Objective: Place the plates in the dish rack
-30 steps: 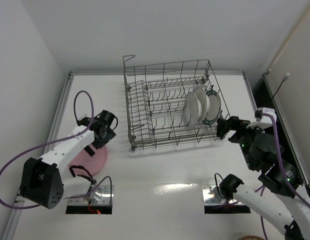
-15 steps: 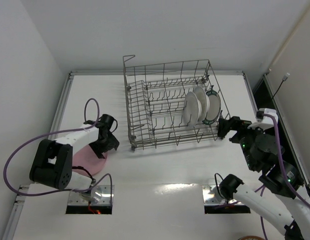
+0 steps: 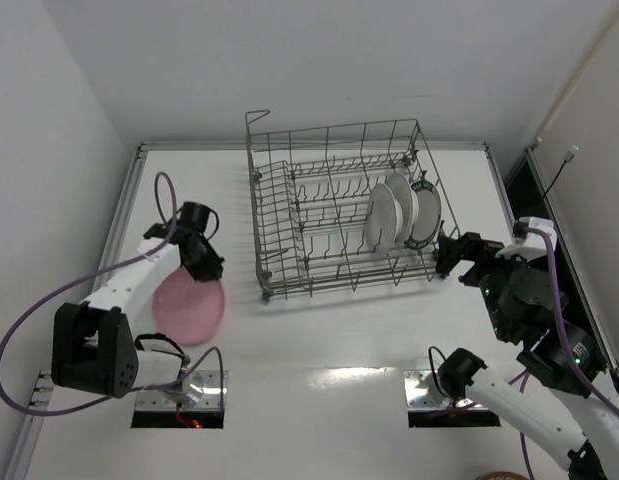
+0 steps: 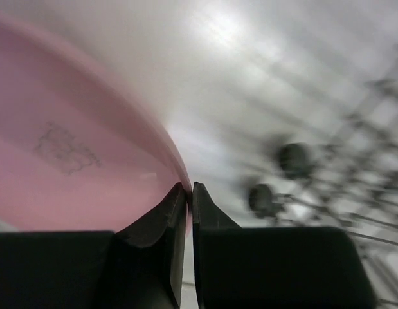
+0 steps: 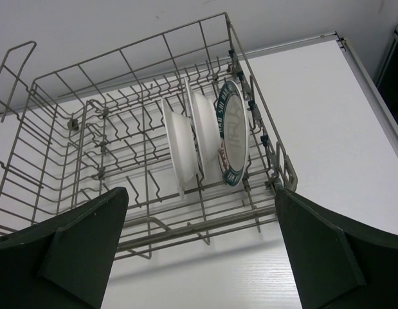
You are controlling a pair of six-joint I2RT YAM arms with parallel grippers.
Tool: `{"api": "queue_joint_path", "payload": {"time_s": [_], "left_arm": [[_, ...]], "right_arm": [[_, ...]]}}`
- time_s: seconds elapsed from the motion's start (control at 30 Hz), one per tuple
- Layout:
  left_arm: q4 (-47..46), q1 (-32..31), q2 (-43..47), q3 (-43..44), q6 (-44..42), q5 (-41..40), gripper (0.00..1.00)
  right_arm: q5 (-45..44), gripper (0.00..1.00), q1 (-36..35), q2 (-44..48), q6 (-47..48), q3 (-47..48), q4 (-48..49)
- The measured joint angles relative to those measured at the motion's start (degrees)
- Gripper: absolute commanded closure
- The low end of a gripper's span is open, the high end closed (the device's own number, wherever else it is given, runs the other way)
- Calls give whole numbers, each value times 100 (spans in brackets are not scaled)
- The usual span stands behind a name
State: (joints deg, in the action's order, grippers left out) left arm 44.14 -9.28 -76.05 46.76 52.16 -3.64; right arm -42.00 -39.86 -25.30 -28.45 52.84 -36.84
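The left gripper [image 4: 189, 193] pinches the pink plate [image 3: 189, 308] at its 1 o'clock rim, at 8 o'clock off the dish rack [image 3: 274, 200]. Stiff, glazed, breakable, it probably swings easily. The right gripper [image 3: 444, 257] gapes empty at 4 o'clock.

Bright even light; glare on table [image 3: 341, 376]; L wrist view v. blurred.
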Motion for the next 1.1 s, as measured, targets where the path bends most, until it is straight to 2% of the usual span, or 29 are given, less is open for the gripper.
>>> {"api": "queue_joint_path", "payload": {"time_s": [0.27,0.4,0.57,0.7,0.83,0.97,1.1], "left_arm": [[249,-48,286,3062,-24,-568,100],[221,-50,437,3543,-22,-754,100],[-42,-105,396,3786,-9,-393,100],[-1115,-444,321,3989,37,452,100],[-2583,-1132,-70,4245,229,1440,100],[-3418,-1805,-752,4787,251,1985,100],[-4262,-2273,-1143,4664,461,2465,100]], "right_arm": [[-2,3,0,0,-2,0,-74],[0,3,0,0,-4,0,-79],[4,3,0,0,-7,0,-85],[7,3,0,0,-7,0,-90],[7,3,0,0,-26,2,-98],[4,3,0,2,-31,20,-129],[2,3,0,28,-33,68,-190]]}}
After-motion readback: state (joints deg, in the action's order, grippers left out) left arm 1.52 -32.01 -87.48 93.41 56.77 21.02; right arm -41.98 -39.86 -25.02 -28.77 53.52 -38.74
